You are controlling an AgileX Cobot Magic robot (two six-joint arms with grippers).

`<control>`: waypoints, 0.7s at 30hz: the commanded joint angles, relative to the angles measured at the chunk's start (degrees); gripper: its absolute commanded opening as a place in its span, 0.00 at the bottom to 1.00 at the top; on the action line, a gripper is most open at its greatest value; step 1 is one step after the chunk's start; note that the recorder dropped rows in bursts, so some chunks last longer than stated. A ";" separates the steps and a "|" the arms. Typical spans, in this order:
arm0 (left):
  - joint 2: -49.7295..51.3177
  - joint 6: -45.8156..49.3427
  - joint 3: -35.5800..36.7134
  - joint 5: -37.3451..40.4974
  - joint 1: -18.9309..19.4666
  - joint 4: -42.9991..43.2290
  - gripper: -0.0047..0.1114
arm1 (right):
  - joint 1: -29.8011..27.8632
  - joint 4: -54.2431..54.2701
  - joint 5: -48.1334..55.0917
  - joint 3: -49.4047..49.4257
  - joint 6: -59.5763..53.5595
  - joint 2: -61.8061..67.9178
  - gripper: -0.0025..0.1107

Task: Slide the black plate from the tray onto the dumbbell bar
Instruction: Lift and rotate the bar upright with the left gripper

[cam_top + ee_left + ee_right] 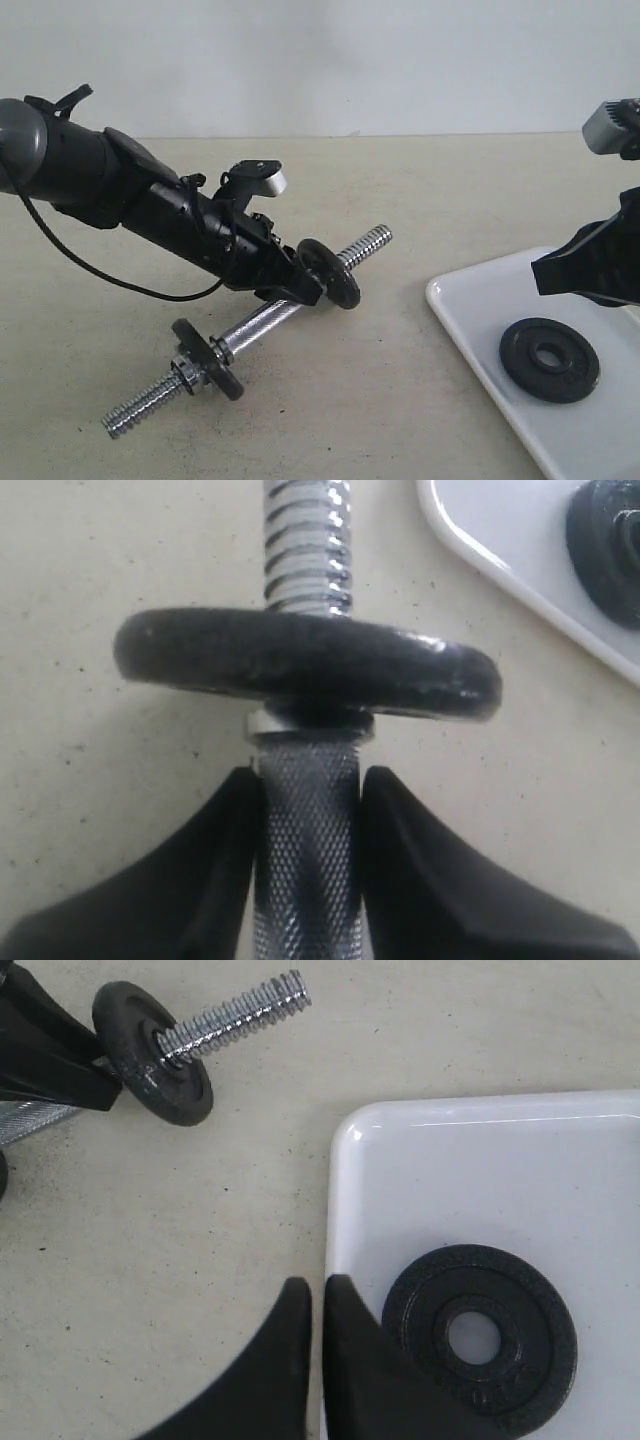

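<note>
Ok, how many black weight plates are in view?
3 black plates: one flat in the tray, one on the dumbbell bar just beyond the left gripper, one near the bar's other end. None looks hidden.

The black plate (pixel 549 359) lies flat in the tray (pixel 478 320), apart from the tilted dumbbell bar (pixel 258 326).

black plates (pixel 549 359) (pixel 328 273) (pixel 207 358) 3 | dumbbell bar (pixel 262 325) 1 | tray (pixel 462 318) 1 | pincers (pixel 310 780) (pixel 317 1300) 2
</note>
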 commanded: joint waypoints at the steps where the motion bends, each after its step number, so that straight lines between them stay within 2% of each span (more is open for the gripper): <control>1: 1.21 -0.58 0.78 0.78 -0.15 10.78 0.27 | 0.11 0.02 0.14 -0.33 -0.61 -0.13 0.02; 11: 1.21 -12.23 0.78 2.18 -0.83 31.13 0.27 | 0.11 0.02 0.02 -0.33 -0.61 -0.13 0.02; 18: 0.97 -12.60 0.78 2.18 -2.27 33.70 0.24 | 0.11 0.02 -0.08 -0.33 -0.61 -0.13 0.02; 21: 0.44 -12.60 0.54 2.18 -3.59 38.28 0.21 | 0.11 0.02 -0.08 -0.33 -0.61 -0.13 0.02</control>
